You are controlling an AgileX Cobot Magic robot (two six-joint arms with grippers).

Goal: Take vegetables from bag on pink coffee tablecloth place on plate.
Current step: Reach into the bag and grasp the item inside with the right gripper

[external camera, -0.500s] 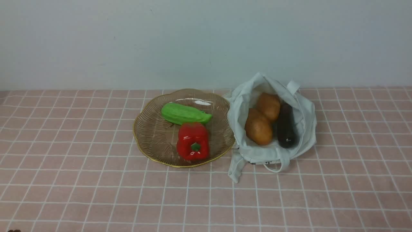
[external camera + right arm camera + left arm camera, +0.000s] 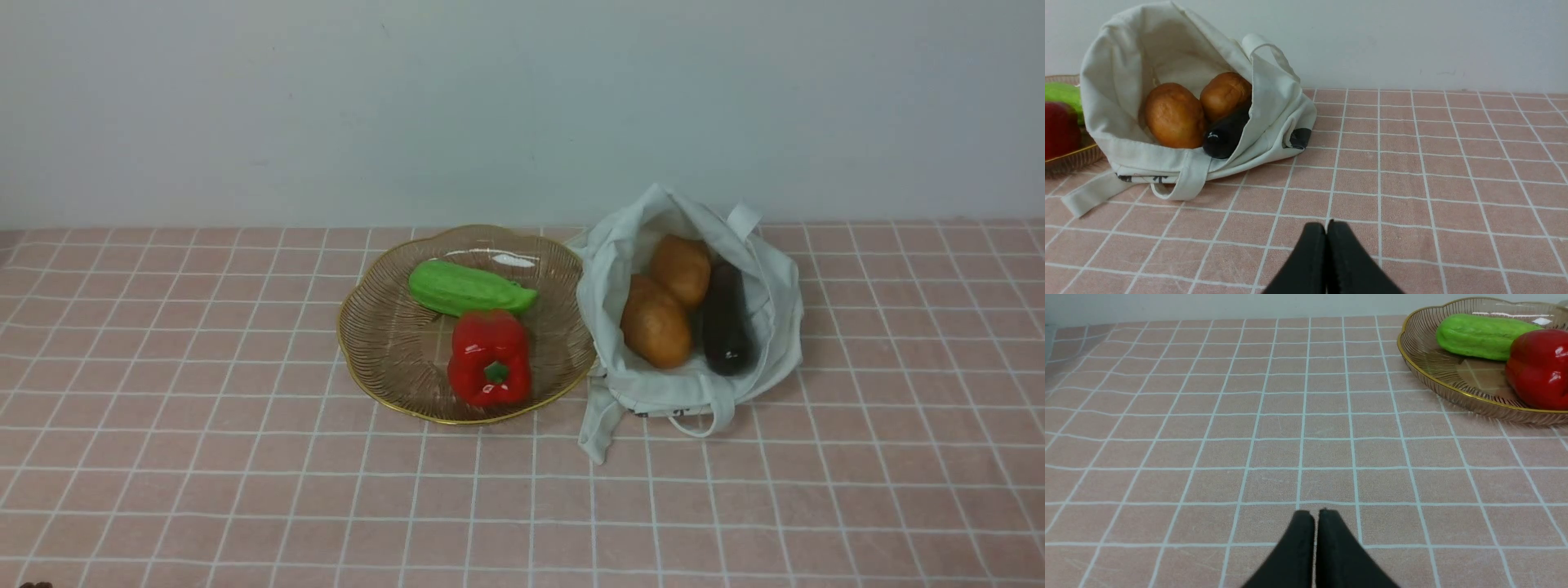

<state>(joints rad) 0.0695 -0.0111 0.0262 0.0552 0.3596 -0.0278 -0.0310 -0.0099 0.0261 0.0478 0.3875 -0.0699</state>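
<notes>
You have the bag (image 2: 608, 282) lying on the pink checked tablecloth (image 2: 204, 408), just right of the plate (image 2: 367, 327) and right up against its rim, with its mouth gaping open toward you. Three vegetables show inside it. A near potato (image 2: 655, 325) and a far potato (image 2: 682, 268) touch each other, and a dark eggplant (image 2: 727, 322) lies along their right side with its blunt end toward the opening. One strap handle trails out onto the tablecloth in front of the bag and another loops up at the back.

On the plate, a green cucumber (image 2: 469, 288) lies across the far half. A red pepper (image 2: 490, 359) sits in front of it, touching it, with its green stem facing you.

Your left gripper (image 2: 1316, 516) is over bare tablecloth, to the left of the plate and nearer you, its two black fingers pressed together with nothing between them. Your right gripper (image 2: 1326, 226) is over the tablecloth, in front of the bag and to its right, fingers likewise closed tight and empty
</notes>
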